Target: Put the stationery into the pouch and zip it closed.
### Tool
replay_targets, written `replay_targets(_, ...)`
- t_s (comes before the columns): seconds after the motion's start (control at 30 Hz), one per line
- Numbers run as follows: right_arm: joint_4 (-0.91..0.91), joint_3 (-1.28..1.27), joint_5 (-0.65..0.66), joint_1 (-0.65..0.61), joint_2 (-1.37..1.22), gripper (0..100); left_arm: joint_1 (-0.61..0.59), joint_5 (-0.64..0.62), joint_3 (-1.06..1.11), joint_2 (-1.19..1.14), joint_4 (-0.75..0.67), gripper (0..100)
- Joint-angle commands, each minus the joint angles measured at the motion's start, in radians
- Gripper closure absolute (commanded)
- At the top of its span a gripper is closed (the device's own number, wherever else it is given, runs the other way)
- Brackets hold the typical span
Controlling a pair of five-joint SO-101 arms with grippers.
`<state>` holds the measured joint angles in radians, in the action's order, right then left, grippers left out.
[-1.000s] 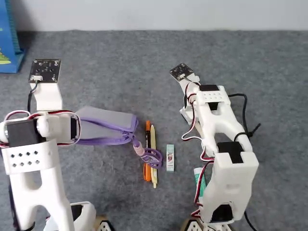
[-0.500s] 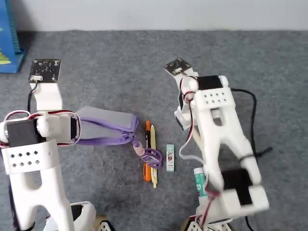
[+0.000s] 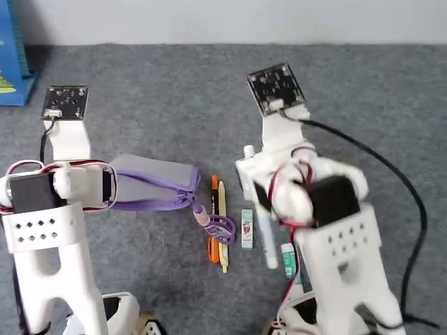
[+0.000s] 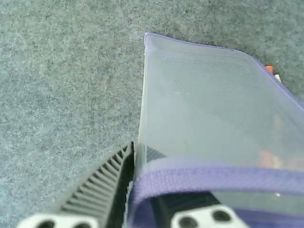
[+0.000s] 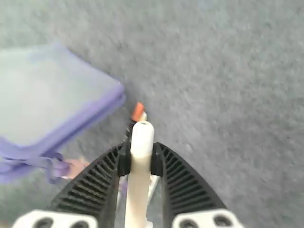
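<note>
The purple pouch (image 3: 157, 173) is held up over the grey surface (image 3: 174, 91) beside the loose pens (image 3: 217, 195), its trimmed edge pinched in the left gripper (image 4: 140, 151) per its wrist view, while the right wrist view shows the right gripper (image 5: 140, 151) clamping a white pen (image 5: 141, 130).

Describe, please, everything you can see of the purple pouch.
The pouch is a flat, translucent lilac sleeve edged with purple fabric tape, seemingly soft plastic. It is held up over the grey table beside the pens, which show faintly through it in the left wrist view. The left gripper pinches its taped edge between its fingers. A purple loop trails from its corner over the pens. Whether its zip is open cannot be told.
</note>
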<state>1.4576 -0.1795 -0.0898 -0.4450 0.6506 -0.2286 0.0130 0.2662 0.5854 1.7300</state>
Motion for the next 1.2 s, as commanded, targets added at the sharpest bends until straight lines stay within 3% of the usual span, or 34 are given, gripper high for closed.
replay_targets(0.0,-0.094,-0.037,-0.080,-0.059,0.140,99.0,-0.006,-0.008,-0.030,0.017,0.021,99)
replay_targets(0.27,-0.352,-0.075,-0.204,-0.308,0.387,99.1,-0.006,-0.008,-0.030,0.017,0.021,99)
replay_targets(0.47,-0.573,-0.089,-0.212,-0.437,0.415,99.1,-0.006,-0.008,-0.030,0.017,0.021,99)
replay_targets(0.9,-1.403,-0.651,-0.012,-0.450,0.426,99.1,-0.006,-0.008,-0.028,0.017,0.021,99)
replay_targets(1.17,-1.572,-0.669,-0.015,-0.444,0.417,99.1,-0.006,-0.008,-0.028,0.017,0.021,99)
